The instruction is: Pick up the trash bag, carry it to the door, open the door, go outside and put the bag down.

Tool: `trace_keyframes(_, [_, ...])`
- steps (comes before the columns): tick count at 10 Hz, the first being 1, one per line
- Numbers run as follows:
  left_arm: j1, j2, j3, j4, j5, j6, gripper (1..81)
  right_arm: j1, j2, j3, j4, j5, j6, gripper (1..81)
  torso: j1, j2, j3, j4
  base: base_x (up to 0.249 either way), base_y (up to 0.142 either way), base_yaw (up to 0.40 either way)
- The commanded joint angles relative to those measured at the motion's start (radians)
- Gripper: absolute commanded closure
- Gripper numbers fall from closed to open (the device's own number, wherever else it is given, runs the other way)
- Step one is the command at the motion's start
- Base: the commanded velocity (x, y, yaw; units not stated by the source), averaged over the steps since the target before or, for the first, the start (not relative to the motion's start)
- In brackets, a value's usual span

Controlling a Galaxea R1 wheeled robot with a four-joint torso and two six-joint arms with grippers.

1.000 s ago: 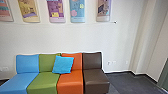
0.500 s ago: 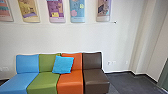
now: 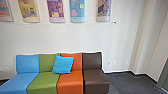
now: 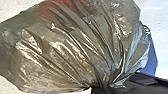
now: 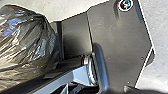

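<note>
Fingers of the left gripper (image 4: 107,86) clamp the bag (image 4: 72,47); the right gripper's state I cannot tell. A blue cushion (image 3: 63,65) leans across two seats (image 3: 70,81).

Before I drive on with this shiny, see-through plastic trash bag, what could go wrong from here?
The bag gathers into tight folds at a narrow neck, so the plastic might tear or slip there. It also bulges close to the robot's wide dark plate and may rub or snag on its edge. Ahead is a row of blue, green, orange and brown seats; driving straight on could bump them.
</note>
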Motion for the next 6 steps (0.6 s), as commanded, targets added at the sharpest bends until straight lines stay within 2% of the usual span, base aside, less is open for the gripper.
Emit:
trace_keyframes(1, [-0.059, 0.001, -0.004, 0.003, 0.058, 0.003, 81.1, 0.047, -0.001, 0.006, -0.009, -0.060, -0.004, 1.0, 0.000, 0.000, 0.000, 0.000, 0.000, 0.000, -0.139])
trace_keyframes(6, [-0.059, -0.002, -0.004, 0.003, 0.058, 0.003, 81.1, 0.047, -0.001, 0.009, -0.009, -0.060, -0.004, 1.0, 0.000, 0.000, 0.000, 0.000, 0.000, 0.000, -0.144])
